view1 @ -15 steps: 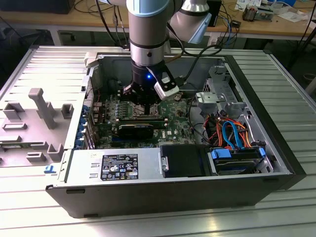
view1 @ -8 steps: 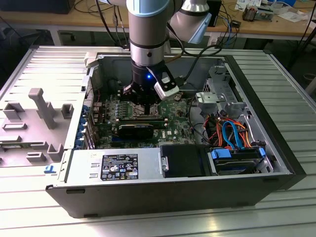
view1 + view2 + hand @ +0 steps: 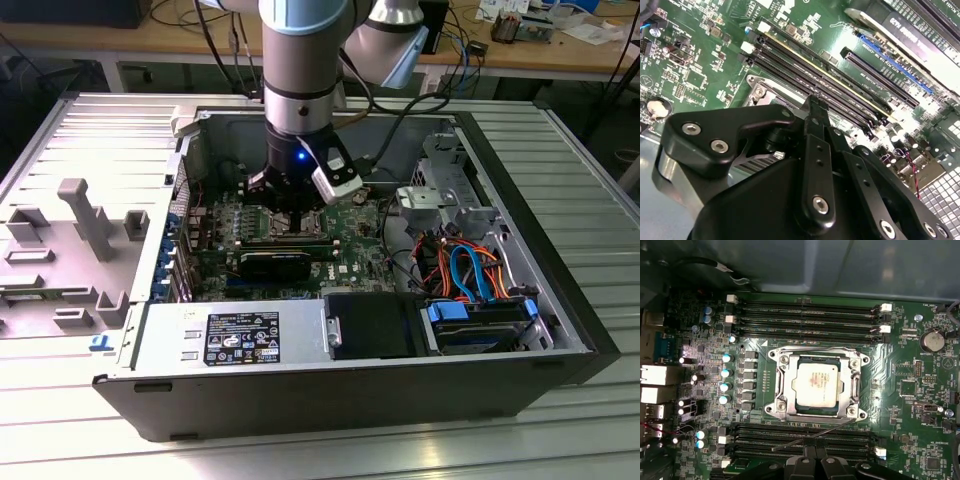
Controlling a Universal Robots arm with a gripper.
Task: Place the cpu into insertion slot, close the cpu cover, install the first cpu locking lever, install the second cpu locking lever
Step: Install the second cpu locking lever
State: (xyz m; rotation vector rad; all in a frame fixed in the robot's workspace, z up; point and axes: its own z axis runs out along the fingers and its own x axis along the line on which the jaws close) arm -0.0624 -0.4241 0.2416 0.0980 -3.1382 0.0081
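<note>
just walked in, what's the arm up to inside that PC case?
The arm has its gripper lowered into the open computer case, right over the green motherboard. The cpu already sits in the insertion slot, and the cpu cover lies closed around it. In the first wrist view the gripper is beside a thin wire locking lever that angles away from the socket's edge over the memory slots, so that lever does not look latched yet.
</note>
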